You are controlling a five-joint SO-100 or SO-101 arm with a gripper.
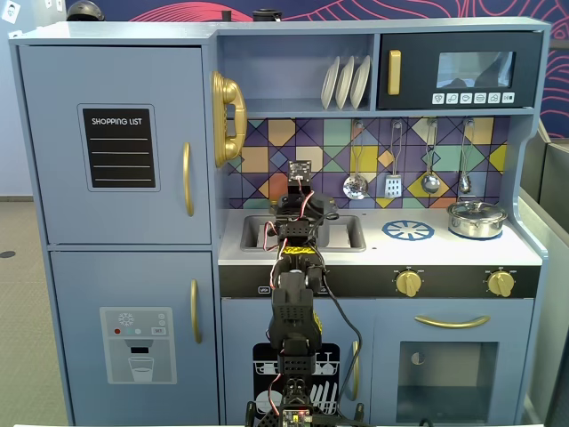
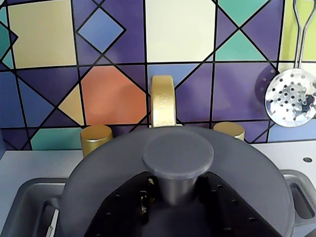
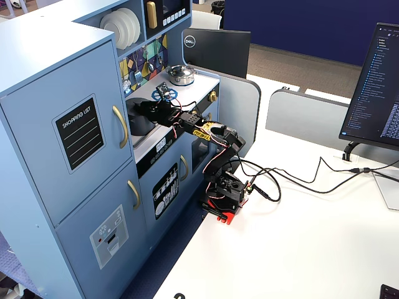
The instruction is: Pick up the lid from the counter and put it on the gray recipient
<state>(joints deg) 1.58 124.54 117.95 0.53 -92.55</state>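
The dark gray lid [image 2: 108, 173] fills the lower half of the wrist view, level, with its round knob [image 2: 177, 153] in the middle. My gripper [image 2: 180, 190] is shut on the knob's stem, one black jaw on each side. The lid hangs over the sink [image 2: 27, 197], in front of the gold faucet [image 2: 163, 101]. The gray recipient [image 3: 142, 123] shows in a fixed view as a dark pot in the sink, right under my gripper [image 3: 142, 104]. In the wrist view the lid hides it. I cannot tell whether the lid touches the pot's rim.
Two gold tap knobs [image 2: 96, 138] stand behind the sink on the counter [image 1: 373, 253]. The shiny silver lidded pot [image 1: 476, 218] sits at the counter's right end beside a blue burner [image 1: 408, 230]. Utensils [image 1: 356, 185] hang on the tiled wall above.
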